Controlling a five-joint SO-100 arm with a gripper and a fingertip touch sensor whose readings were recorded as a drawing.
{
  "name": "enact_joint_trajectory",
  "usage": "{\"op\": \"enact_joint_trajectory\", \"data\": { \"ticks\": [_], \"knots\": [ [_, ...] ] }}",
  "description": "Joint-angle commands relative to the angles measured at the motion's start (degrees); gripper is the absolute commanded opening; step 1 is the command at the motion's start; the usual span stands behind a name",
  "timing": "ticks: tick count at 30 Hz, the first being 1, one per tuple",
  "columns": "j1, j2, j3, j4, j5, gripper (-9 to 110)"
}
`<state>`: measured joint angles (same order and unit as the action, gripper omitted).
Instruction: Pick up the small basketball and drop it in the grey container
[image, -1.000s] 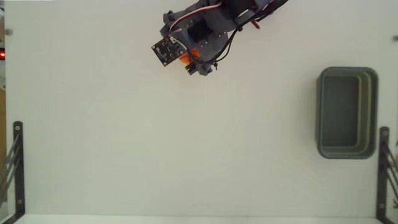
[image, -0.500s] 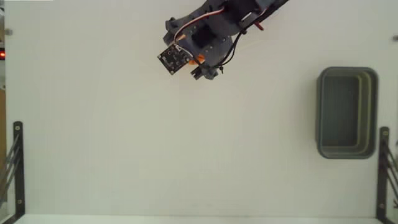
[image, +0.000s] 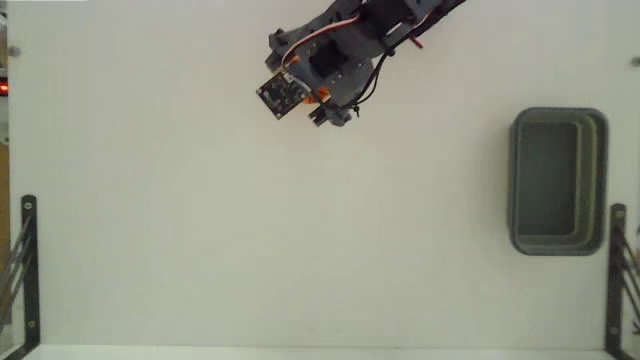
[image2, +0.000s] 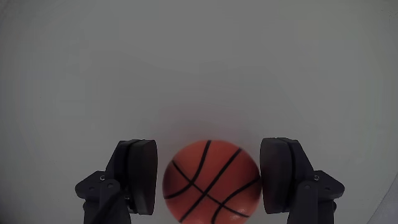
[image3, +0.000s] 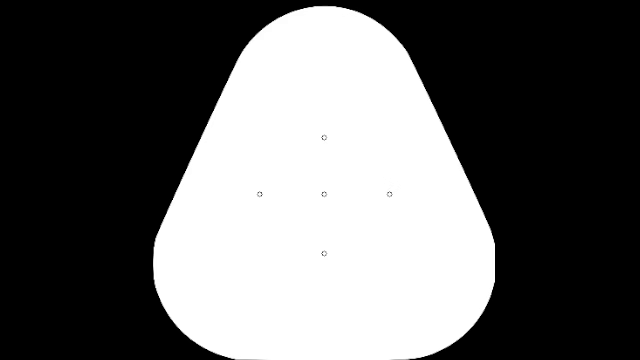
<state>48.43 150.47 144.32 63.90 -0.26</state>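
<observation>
— What do we see up close in the wrist view?
— Our hand (image2: 211, 180) holds the small basketball (image2: 210, 182), one finger (image2: 138, 175) pressed on each side, over the white bench (image: 300, 230).
— And farther off?
— In the fixed view the grey container (image: 558, 181) sits far right, well apart from our hand.

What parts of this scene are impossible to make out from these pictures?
- The small basketball: its bottom is cut off by the wrist view's lower edge; in the fixed view the arm hides nearly all of it.
- Whether the fingers actually touch the ball: the contact is not clear in the wrist view.
- The gripper fingertips: covered by the arm's own body in the fixed view.
- The grey container: absent from the wrist view.
</observation>
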Motion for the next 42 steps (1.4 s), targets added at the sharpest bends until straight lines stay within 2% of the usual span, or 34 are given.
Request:
{"op": "enact_joint_trajectory", "data": {
  "ticks": [1, 23, 42],
  "knots": [
    [0.2, 2.6, 1.1, -1.8, 0.3, 110],
    [0.2, 3.8, 9.8, -9.4, 0.3, 110],
    [0.2, 3.8, 9.9, -9.5, 0.3, 110]
  ]
}}
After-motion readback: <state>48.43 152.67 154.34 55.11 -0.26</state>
